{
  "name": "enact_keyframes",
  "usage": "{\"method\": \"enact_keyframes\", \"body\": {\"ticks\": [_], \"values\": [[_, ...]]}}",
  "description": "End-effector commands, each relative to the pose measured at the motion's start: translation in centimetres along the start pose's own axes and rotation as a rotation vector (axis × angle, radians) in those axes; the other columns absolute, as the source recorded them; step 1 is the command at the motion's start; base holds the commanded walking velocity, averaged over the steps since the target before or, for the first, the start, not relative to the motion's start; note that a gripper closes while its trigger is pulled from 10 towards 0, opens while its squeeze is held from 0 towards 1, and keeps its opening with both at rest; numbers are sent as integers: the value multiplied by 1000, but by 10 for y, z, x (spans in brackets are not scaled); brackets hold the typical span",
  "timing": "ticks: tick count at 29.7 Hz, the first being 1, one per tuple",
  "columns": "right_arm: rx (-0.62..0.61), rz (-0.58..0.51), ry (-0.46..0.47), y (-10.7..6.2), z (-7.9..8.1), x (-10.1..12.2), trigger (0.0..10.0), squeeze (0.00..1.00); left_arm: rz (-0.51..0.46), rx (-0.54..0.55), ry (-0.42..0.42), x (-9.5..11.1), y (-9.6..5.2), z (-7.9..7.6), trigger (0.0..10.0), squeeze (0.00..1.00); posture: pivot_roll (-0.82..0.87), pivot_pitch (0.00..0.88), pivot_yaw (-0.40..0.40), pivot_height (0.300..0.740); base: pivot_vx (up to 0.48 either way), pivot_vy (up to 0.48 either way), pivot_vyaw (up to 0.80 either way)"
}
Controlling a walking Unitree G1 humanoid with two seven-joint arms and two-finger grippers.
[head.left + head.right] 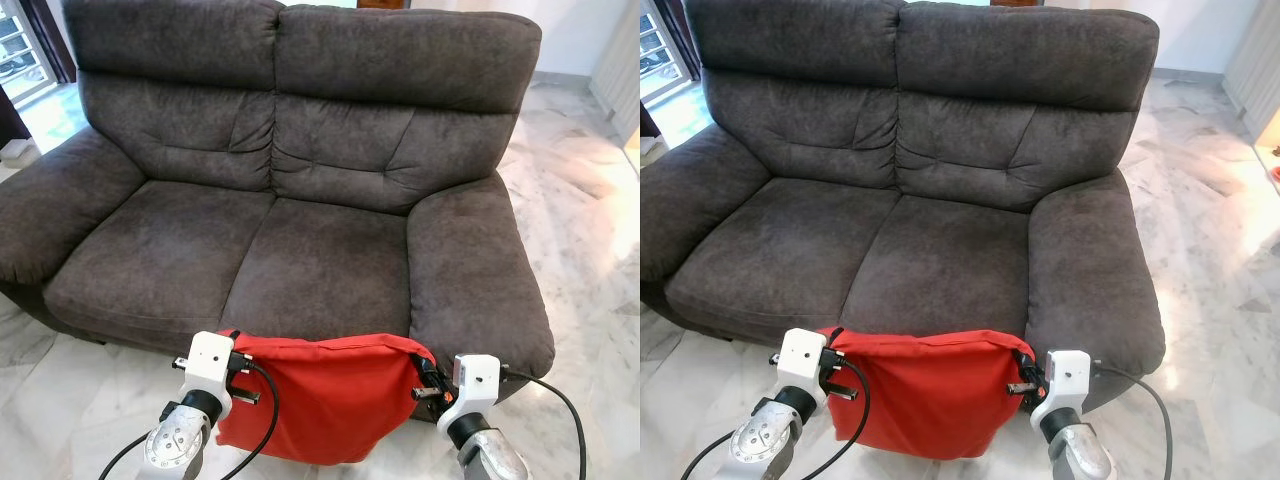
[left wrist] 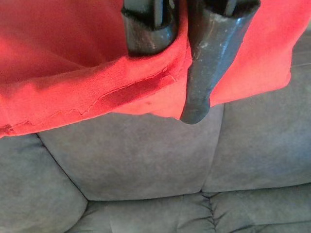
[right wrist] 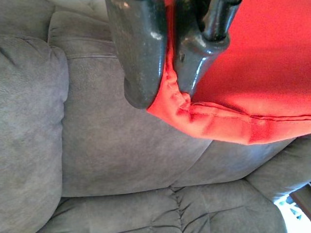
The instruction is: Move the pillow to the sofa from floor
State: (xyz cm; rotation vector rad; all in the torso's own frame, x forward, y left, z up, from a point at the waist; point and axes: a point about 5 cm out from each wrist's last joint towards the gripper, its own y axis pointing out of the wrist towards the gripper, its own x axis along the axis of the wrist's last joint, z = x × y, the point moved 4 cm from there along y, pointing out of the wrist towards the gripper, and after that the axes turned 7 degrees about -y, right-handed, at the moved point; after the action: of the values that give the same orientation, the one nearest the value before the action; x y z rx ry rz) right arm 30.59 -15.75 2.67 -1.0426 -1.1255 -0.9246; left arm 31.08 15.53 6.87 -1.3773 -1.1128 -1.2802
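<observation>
A red pillow (image 1: 330, 395) hangs in the air between my two arms, just in front of the sofa's front edge. My left gripper (image 1: 236, 345) is shut on its upper left corner, and my right gripper (image 1: 428, 372) is shut on its upper right corner. The wrist views show the red fabric (image 2: 146, 82) pinched between the black fingers (image 2: 201, 58) on the left and between the black fingers (image 3: 141, 53) on the right. The dark grey two-seat sofa (image 1: 290, 250) stands straight ahead, its seat cushions bare.
White marble floor (image 1: 590, 260) runs around the sofa, with open room to the right. A window or door (image 1: 25, 60) lets in light at the far left. The sofa's wide armrests (image 1: 475, 270) flank the seat.
</observation>
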Motion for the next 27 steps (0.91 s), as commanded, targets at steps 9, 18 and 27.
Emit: {"method": "enact_keyframes", "body": {"ticks": [9, 18, 27], "values": [[-119, -54, 43, -16, -11, 3, 10000, 0, -170, 60, 68, 46, 3, 14, 10000, 0, 9, 128, 11, 740, 0, 0, 0], [-214, -13, 88, -35, -17, -19, 10000, 0, -214, 25, 57, 60, 13, 2, 10000, 0, 1, 125, 19, 740, 0, 0, 0], [-223, -95, 105, -32, -12, 0, 10000, 0, -232, 1, 33, 65, 14, -11, 10000, 0, 1, 123, 21, 740, 0, 0, 0]]}}
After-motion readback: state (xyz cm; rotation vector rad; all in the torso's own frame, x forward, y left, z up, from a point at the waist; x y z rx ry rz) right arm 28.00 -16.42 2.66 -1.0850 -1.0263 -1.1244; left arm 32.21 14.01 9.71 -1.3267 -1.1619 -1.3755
